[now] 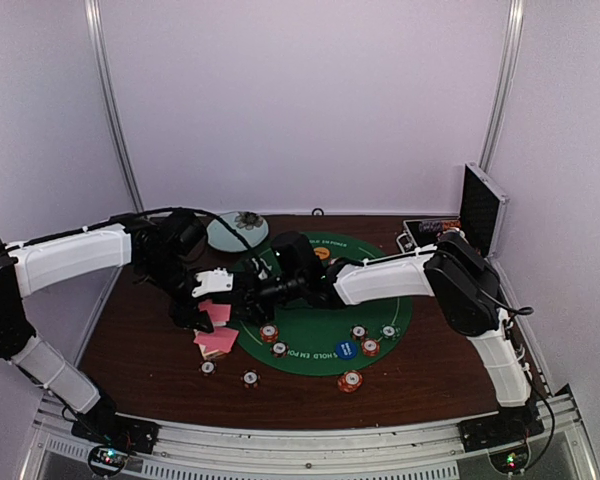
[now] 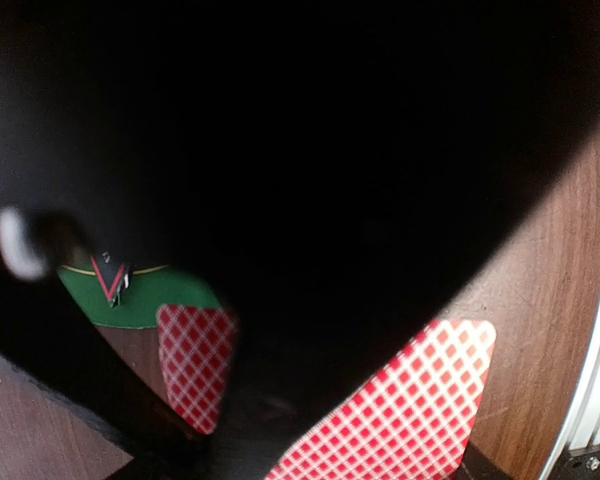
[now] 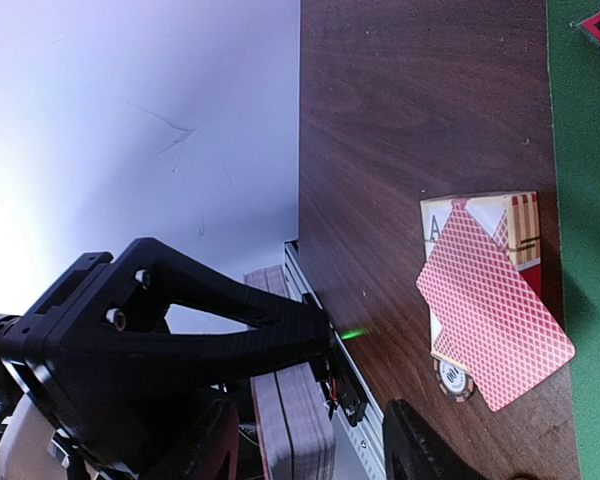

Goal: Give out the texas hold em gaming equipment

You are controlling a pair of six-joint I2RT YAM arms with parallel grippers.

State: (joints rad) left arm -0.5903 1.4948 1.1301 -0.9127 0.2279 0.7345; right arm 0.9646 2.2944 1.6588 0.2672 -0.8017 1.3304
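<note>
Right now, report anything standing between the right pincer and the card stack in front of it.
Nothing visible stands in the way: the card stack sits edge-on between the fingers of the open right pincer.

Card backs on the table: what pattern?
Red-and-white diamond lattice on the card backs. It shows clearest in the left wrist view; the top view renders them plain pink.

Dark wooden table (image 1: pixel 140 350), open metal case (image 1: pixel 480 210), pale round plate (image 1: pixel 230 235)
</note>
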